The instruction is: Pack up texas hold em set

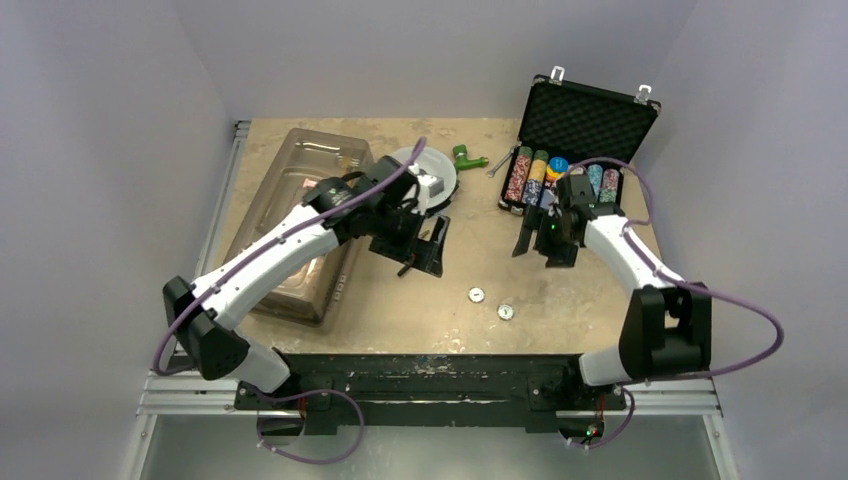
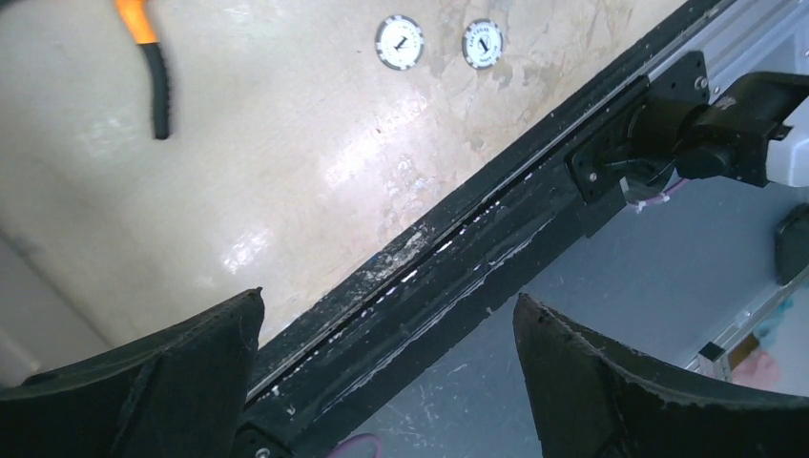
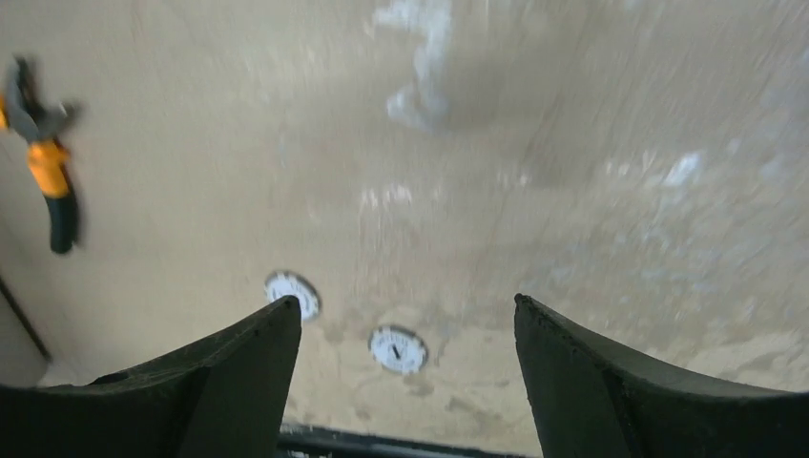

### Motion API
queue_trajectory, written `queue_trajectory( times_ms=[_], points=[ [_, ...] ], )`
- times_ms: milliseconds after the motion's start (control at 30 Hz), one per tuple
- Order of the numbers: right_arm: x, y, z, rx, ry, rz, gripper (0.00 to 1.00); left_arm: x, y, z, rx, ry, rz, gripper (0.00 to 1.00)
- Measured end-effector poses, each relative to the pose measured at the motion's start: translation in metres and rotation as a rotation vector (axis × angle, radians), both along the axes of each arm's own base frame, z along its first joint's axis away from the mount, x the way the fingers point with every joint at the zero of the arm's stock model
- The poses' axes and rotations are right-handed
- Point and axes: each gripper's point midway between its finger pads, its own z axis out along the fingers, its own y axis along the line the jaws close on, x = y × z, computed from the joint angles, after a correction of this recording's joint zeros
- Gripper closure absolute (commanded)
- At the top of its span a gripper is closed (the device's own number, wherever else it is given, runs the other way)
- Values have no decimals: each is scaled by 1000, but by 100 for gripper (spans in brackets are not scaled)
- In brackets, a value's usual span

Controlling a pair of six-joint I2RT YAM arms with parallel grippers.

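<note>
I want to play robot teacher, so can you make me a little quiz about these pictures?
1. True or false: the briefcase stands open.
2. How many white chips lie loose on the table? A one, B two, C five.
3. Missing word: the left tool and the right tool both stand ____, gripping nothing.
Key: 1 true; 2 B; 3 open.
</note>
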Motion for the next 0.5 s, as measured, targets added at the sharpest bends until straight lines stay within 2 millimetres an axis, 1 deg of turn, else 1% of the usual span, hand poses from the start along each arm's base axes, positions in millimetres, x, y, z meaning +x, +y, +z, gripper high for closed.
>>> queue_trajectory(
  times_ms=[67, 167, 267, 367, 400, 433, 467, 500],
  points=[
    [-34, 12, -7, 37, 41, 35, 19, -3, -16, -14, 19, 18, -30, 1],
    [-68, 22, -13, 42, 79, 61, 21, -8, -34, -29, 57, 2, -68, 2],
    [-85, 34, -15, 21, 82, 96, 19, -12, -40, -33, 75, -27, -80, 2],
    [-99, 45, -21, -8, 95, 131, 16, -6, -38, -32, 83, -71, -52, 2],
    [-103, 48, -23, -17, 102, 139, 12, -5, -36, -32, 84, -78, -44, 2],
    [-107, 50, -26, -30, 108, 148, 5, -3, -35, -31, 84, -89, -34, 2],
    [-111, 52, -27, -39, 115, 158, 2, -1, -33, -31, 84, -96, -23, 2],
    [-114, 54, -28, -49, 119, 168, 1, -1, -32, -29, 79, -102, -15, 2]
  ],
)
